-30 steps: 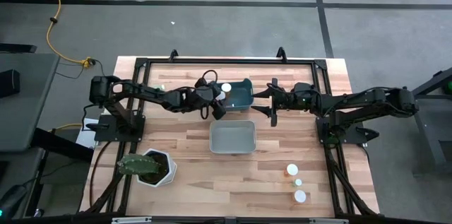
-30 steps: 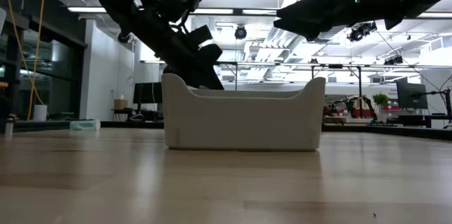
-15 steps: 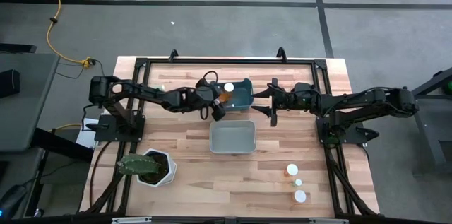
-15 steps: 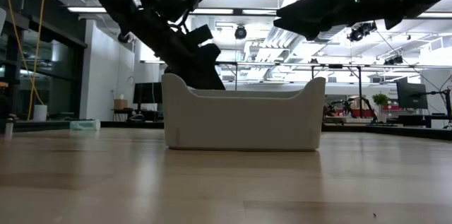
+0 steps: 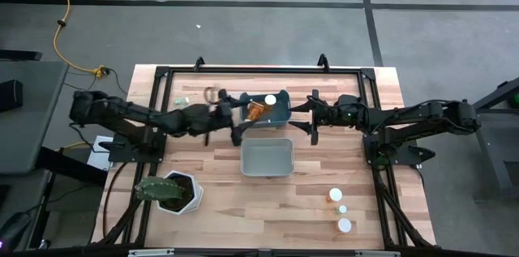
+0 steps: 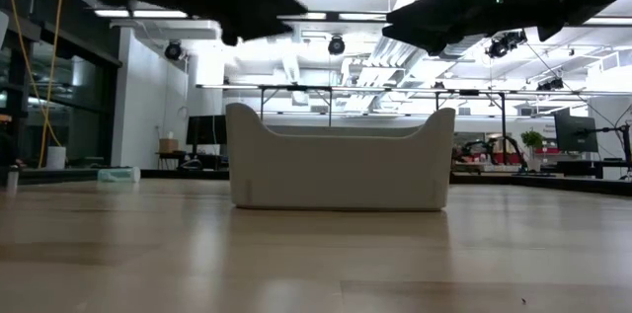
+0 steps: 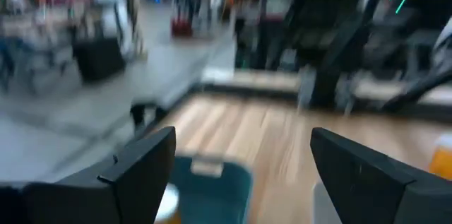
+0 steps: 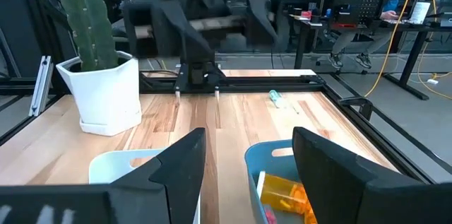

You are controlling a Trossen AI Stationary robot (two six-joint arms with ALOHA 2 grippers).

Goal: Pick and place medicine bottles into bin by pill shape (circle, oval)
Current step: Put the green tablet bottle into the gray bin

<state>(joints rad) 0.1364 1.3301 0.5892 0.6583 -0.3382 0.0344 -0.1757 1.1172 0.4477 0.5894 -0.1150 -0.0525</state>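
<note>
An orange medicine bottle point(image 5: 258, 110) with a white cap lies inside the blue bin point(image 5: 280, 113) at the far middle of the table; it also shows in the right wrist view point(image 8: 284, 193). My left gripper point(image 5: 239, 124) hovers open just left of that bin, level and blurred point(image 7: 240, 174), and holds nothing. My right gripper point(image 5: 302, 117) waits open at the bin's right side point(image 8: 247, 164). Three more capped bottles point(image 5: 335, 195) stand upright on the table at the near right. The white bin point(image 5: 267, 158) sits on the table in front of the blue one.
A white hexagonal pot with a cactus point(image 5: 170, 193) stands at the near left. A small greenish item point(image 5: 185, 99) lies near the far left rail. A black frame point(image 5: 243, 70) borders the table. Bare wood point(image 5: 268, 208) lies between the pot and the standing bottles.
My left gripper has let go of the orange bottle, which now lies in the blue bin. The gripper has then pulled back toward the table's left edge and risen, tipping from a downward slant to level. My right arm has kept still.
</note>
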